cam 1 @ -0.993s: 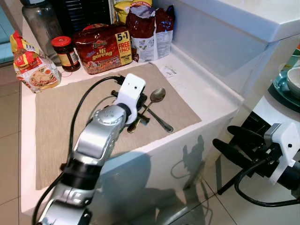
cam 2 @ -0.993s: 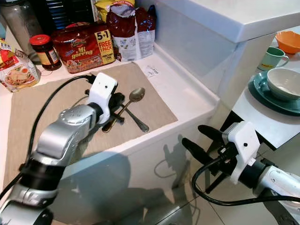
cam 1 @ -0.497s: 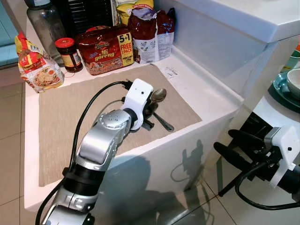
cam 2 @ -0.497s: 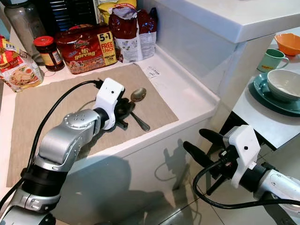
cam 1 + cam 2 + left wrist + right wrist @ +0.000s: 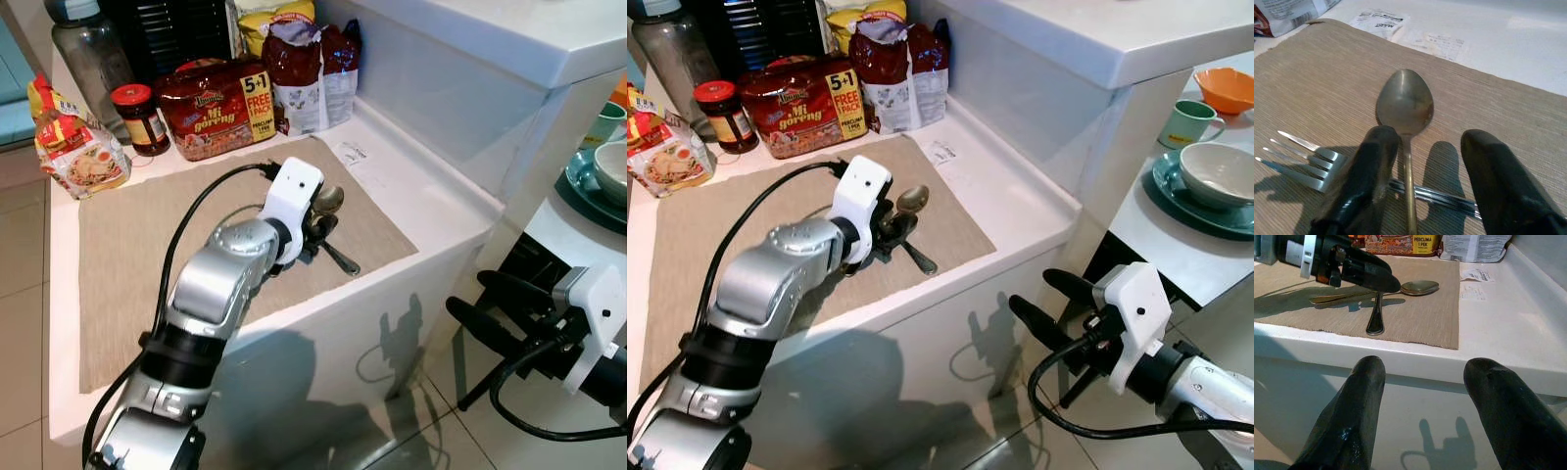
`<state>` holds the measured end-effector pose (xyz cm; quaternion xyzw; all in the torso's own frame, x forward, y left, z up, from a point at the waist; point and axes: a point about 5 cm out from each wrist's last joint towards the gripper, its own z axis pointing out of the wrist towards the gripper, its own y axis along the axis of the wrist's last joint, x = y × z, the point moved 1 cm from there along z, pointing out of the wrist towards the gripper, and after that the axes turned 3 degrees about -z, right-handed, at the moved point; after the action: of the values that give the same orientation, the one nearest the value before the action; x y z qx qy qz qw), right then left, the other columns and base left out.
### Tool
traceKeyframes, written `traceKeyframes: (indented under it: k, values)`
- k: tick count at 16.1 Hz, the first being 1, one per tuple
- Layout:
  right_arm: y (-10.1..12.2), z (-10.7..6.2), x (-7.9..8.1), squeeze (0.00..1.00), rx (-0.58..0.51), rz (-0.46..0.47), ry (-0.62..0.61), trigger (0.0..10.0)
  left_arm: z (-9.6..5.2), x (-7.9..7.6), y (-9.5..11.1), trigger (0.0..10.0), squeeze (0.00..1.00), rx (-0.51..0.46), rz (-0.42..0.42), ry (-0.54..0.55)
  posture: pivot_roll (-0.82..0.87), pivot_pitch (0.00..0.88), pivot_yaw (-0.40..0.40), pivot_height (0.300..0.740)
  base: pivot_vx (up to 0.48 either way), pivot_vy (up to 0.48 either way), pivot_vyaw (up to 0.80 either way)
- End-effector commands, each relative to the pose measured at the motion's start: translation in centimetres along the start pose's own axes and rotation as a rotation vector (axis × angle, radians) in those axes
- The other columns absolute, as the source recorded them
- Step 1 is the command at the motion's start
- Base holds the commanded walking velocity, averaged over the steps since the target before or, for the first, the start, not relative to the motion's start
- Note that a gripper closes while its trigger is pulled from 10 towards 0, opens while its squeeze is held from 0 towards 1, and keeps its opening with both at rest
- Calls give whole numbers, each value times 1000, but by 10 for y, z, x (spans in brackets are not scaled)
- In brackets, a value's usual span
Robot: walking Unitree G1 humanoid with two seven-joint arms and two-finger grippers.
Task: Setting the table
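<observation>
While the right tool [image 5: 1043, 296] hung low beside the white tabletop [image 5: 431, 201] with its two black fingers [image 5: 1354, 416] spread apart and holding nothing, the left tool [image 5: 1422, 181] hovered over the tan placemat [image 5: 127, 235], its fingers apart and straddling the handle of the spoon [image 5: 1404, 105]. One finger [image 5: 1369, 169] hung above and close beside the spoon's handle and the other stood off to the far side, so the spoon was between them but not clamped. The spoon's bowl pointed away from the wrist toward the paper slips [image 5: 1380, 20] on the bare tabletop. A fork [image 5: 1300, 164] lay across under the spoon's handle, its tines out to one side of the tool and its handle end [image 5: 1375, 320] showing beyond the other side. Compared with a second before, the left tool had moved forward along the placemat to the spoon's bowl end and now covered the crossing of the two pieces, while the right arm had stayed where it was. At the back of the tabletop stood a noodle pack [image 5: 211, 106], a jar [image 5: 132, 117], snack bags [image 5: 304, 69] and a bottle [image 5: 88, 54]. On a separate table to the right sat a bowl on a teal plate [image 5: 1215, 181], a green mug [image 5: 1185, 122] and an orange bowl [image 5: 1227, 88].
</observation>
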<state>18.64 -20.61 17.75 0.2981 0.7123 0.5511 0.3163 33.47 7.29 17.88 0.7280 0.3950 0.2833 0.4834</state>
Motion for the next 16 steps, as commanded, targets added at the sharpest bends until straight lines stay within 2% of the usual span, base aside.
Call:
traceKeyframes:
  k: [1, 2, 3, 4, 5, 6, 12, 13, 14, 15, 16]
  values:
    - [2, -2, 0, 0, -1, -17, -4, 10000, 1, 4, 3, 10000, 1000, 16, -7, 19, -83, 0, 55, 740, 0, 0, 0]
    - [2, -2, 0, 0, 0, -17, -4, 10000, 1, 4, 5, 10000, 812, 17, -17, 18, -84, 0, 55, 740, 0, 0, 0]
    - [3, -2, 0, 0, 0, -17, -4, 10000, 1, 4, 5, 10000, 682, 20, -19, 17, -84, 0, 56, 740, 0, 0, 0]
    - [2, -2, 0, 0, 2, -15, -3, 10000, 2, 3, 3, 10000, 427, 32, -32, 9, -84, 0, 56, 740, 0, 0, 0]
    - [2, -1, 1, 0, 4, -15, -2, 10000, 4, 2, 2, 10000, 86, 42, -49, -2, -85, 0, 56, 740, 0, 0, 0]
    - [2, -2, 0, 0, 5, -15, -2, 10000, 4, 1, 1, 10000, 0, 46, -53, -5, -85, 0, 56, 740, 0, 0, 0]
    - [2, 0, 0, 0, 5, -15, -1, 10000, 8, 1, -10, 10000, 0, 128, -70, -13, -83, 0, 59, 740, 0, 0, 0]
    - [1, -1, 0, 0, 5, -16, -1, 10000, 8, 1, -11, 9451, 0, 133, -70, -14, -83, 0, 59, 740, 0, 0, 0]
    - [2, 0, 0, 0, 5, -16, -2, 10000, 8, 1, -11, 7098, 0, 135, -67, -14, -84, 0, 62, 740, 0, 0, 0]
    - [2, 0, 0, 0, 5, -17, -2, 10000, 8, 1, -11, 5529, 0, 137, -64, -14, -84, 0, 62, 740, 0, 0, 0]
    - [2, 0, 0, 0, 4, -17, -3, 10000, 8, 2, -11, 0, 0, 141, -57, -12, -84, 0, 63, 740, 0, 0, 0]
